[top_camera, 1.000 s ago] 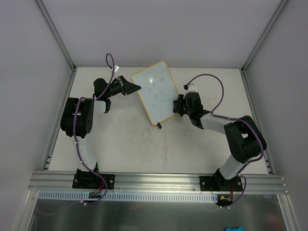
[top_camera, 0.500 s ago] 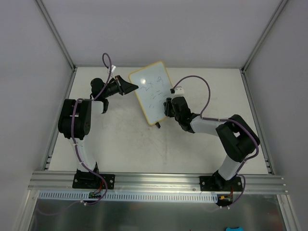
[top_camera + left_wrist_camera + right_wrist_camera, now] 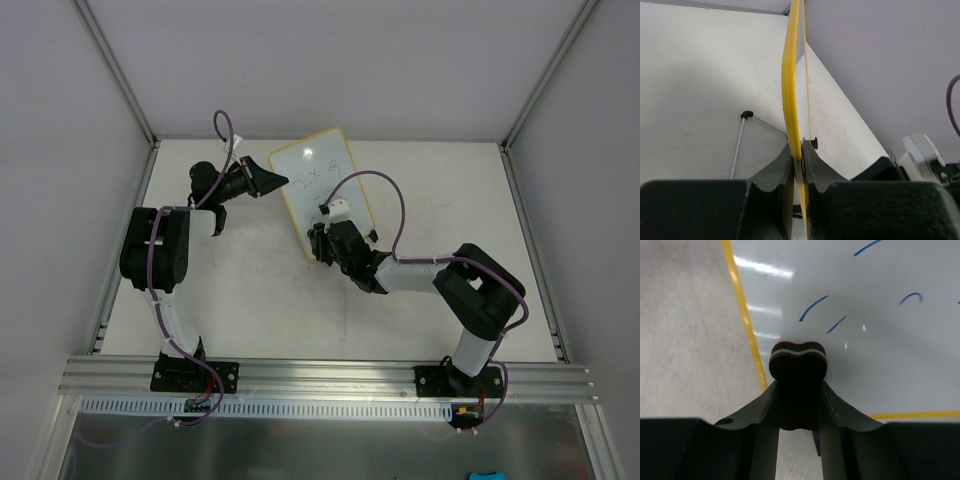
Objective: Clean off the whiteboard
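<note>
We see a small rectangular whiteboard with a thin yellow rounded-corner frame standing at the far middle of the pale table, leaning back so that its white face is turned up towards the top camera. Blue handwriting shows on the upper part of that face. In the right wrist view a few short blue strokes lie just beyond the arm's tool.

The left gripper reaches in from the left, and its jaws are pressed together on the left edge of the board. The left wrist view shows the yellow frame running edge-on between the two black fingers, pinched at their tips. A thin metal leg with a black foot rests on the table to the left of the frame.

The right gripper sits over the near part of the board, close to its near-left corner. Its jaws pinch a small black eraser block with a thin red and white layer at its far end. That end touches the white surface just to the right of the yellow left edge.
</note>
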`<state>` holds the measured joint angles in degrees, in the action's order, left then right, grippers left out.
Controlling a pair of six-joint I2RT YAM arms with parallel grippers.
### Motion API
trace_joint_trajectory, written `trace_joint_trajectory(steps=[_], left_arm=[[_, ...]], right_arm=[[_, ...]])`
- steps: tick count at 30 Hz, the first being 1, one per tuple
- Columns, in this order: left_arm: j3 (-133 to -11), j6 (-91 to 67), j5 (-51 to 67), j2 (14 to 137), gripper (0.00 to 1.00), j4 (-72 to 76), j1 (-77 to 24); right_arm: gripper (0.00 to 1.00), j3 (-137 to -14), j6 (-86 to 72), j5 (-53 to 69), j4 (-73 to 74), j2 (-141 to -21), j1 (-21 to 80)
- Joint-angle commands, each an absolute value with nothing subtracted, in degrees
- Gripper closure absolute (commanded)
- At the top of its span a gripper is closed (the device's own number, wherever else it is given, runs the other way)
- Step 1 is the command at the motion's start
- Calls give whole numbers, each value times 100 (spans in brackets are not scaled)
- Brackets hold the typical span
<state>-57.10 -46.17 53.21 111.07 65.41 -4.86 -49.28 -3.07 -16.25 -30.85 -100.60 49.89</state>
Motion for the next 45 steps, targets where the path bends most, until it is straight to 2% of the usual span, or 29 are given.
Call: trace_joint_trajectory(steps=[1,9,17,28,33,39,42,45], left_arm=[[-5625,-4052,5265,10802,100,6688,-677],[-5651,-4034,5335,10828,100,6688,-677],[-5669,-4043,5414,10811,100,6706,-703],[-5678,-4034,5458,10811,100,6706,-703],[-5687,-4034,5476,10802,100,6697,-703],[-5695,-4034,5476,10793,100,6688,-694],[-5704,-4034,5493,10784,100,6680,-694],[-5713,-4043,5502,10784,100,6680,-703]], right_arm=[[100,-4957,-238,-1608,-3673,-10265,5369],[100,-5010,-53,-1925,-3656,-10178,5353],[100,-5282,121,-1643,-2812,-9879,4896],[100,-4922,184,-2416,-3252,-9976,4421],[100,-4834,246,-3398,-3234,-9976,4403],[100,-4729,325,-4016,-3155,-9958,4395],[100,-4650,299,-3991,-3155,-9914,4333],[100,-4571,229,-3438,-3155,-9800,4236]])
